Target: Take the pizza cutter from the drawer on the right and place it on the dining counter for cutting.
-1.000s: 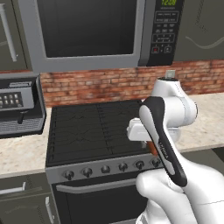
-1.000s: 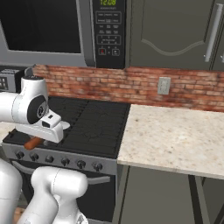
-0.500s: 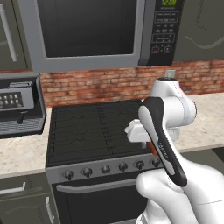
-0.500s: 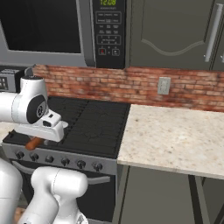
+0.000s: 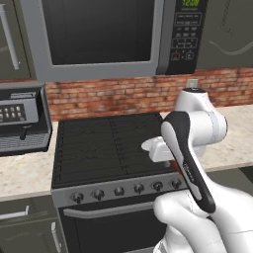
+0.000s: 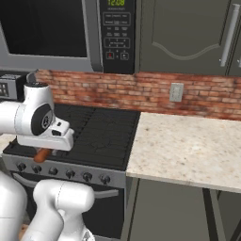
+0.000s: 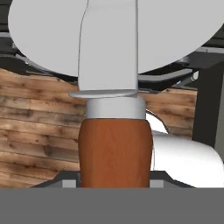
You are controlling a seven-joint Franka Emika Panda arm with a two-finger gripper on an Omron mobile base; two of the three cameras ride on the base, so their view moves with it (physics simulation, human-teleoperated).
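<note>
Step in hand, as judged: transport. The pizza cutter (image 7: 114, 131) is out of the drawer and carried in the gripper (image 6: 44, 151), in the air above the near edge of the black stove (image 5: 106, 148). The placing step is not yet done.

End effector state: the jaws are clamped on the reddish-brown wooden handle. In the hand view the handle rises from between the fingertips, and the silvery blade disc fills the upper part of that view.

Location of the tool: in the right base view the handle end (image 6: 41, 155) protrudes below the white hand, just above the row of stove knobs (image 6: 70, 174).

Orientation: the long axis runs across the line of the fingers, handle at the gripper and blade right next to the grip. In the room, that axis appears to lie roughly level, handle end toward the near side; the exact tilt cannot be told.

Next move, as judged: no beige table top with grey legs is identifiable here. The beige speckled worktop (image 6: 188, 146) right of the stove is not the target. The base must probably drive to the dining counter before the cutter is lowered flat and released.
</note>
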